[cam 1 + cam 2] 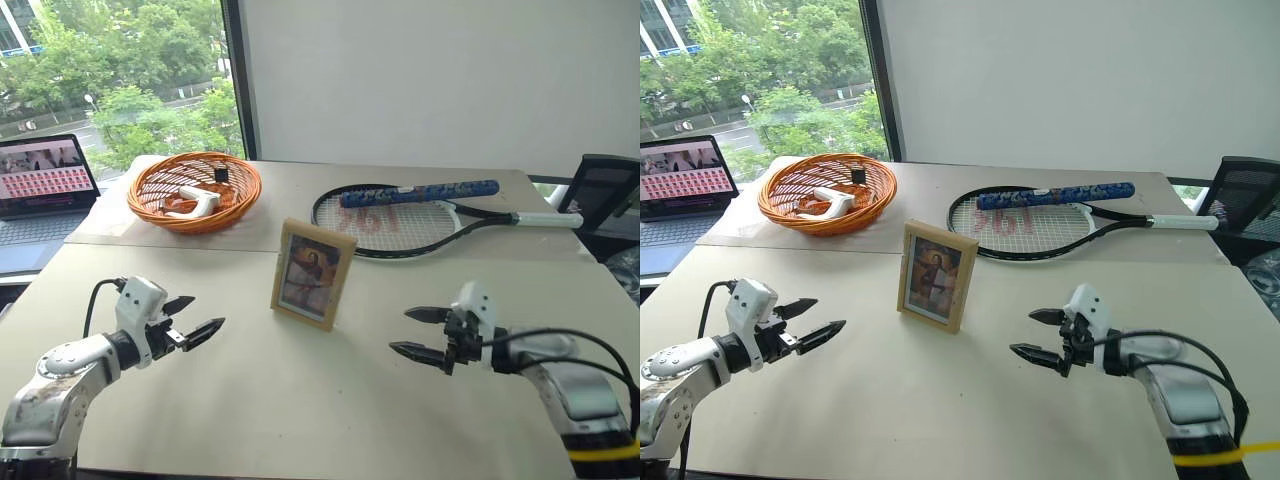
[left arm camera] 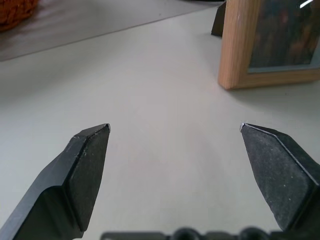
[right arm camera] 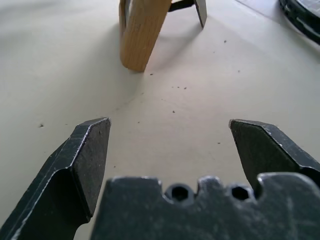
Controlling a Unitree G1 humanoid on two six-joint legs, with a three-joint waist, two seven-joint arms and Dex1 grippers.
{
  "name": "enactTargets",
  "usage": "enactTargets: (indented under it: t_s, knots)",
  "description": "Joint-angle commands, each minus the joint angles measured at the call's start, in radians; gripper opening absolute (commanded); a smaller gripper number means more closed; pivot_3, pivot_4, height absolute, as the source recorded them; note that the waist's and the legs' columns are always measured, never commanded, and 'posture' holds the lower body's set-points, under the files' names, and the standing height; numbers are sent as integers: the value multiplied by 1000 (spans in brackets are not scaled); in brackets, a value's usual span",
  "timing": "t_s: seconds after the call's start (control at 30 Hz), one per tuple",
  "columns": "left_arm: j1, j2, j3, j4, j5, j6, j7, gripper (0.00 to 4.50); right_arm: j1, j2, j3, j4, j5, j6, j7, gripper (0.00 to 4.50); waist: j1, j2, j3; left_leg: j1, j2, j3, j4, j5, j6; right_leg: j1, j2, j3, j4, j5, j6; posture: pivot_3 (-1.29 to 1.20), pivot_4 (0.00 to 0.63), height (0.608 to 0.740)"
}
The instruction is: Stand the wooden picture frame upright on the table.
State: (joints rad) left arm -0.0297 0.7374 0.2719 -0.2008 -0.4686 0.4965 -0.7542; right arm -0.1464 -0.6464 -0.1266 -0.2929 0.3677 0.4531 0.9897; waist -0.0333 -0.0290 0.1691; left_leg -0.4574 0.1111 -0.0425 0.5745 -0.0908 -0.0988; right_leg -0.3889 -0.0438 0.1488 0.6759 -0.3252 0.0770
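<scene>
1. The wooden picture frame [image 1: 313, 273] stands upright mid-tabletop [image 1: 300, 400] on its stand, untouched.
2. My left claw [image 1: 190, 320] and right claw [image 1: 422, 333] flank it, both open, empty.
3. I judge the task done; next, keep clear.

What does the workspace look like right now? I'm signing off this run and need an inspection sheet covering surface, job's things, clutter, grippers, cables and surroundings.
Surface: beige table, seam across it, a few dark specks near the frame.
Job's things: wooden picture frame stands upright on its fold-out stand, picture facing the robot, touched by neither gripper.
Clutter: orange wicker basket holding a white object and a small black one; tennis racket lying flat behind the frame; laptop at the far left edge, screen on.
Grippers: left gripper open, empty, left of the frame; right gripper open, empty, right of it.
Cables: black cable looping over the right arm; another at the left wrist.
Surroundings: window with trees, white wall, black chair at right.
</scene>
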Motion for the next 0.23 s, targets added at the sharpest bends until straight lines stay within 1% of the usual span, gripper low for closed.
enactTargets:
  t_s: [0.03,0.17,0.23]
  knots:
    - [-13,-17,-27,-27,40,-49,19,4500,17,-16,-60,-89,43,63,-72,4405,0,0,0,0,0,0,0,0,0,0,0,0,0,0,0,0,150,724]
    - [-19,-18,-76,-4,87,-96,-2,4500,51,-32,-52,-80,39,42,-69,4405,1,-1,-1,0,0,0,0,0,0,0,0,0,0,0,-1,0,150,724]
    - [-24,-14,-91,1,80,-88,-28,4500,48,-33,-60,-73,53,46,-73,4405,1,-1,-1,0,0,0,0,0,0,0,0,0,0,1,-2,0,150,724]
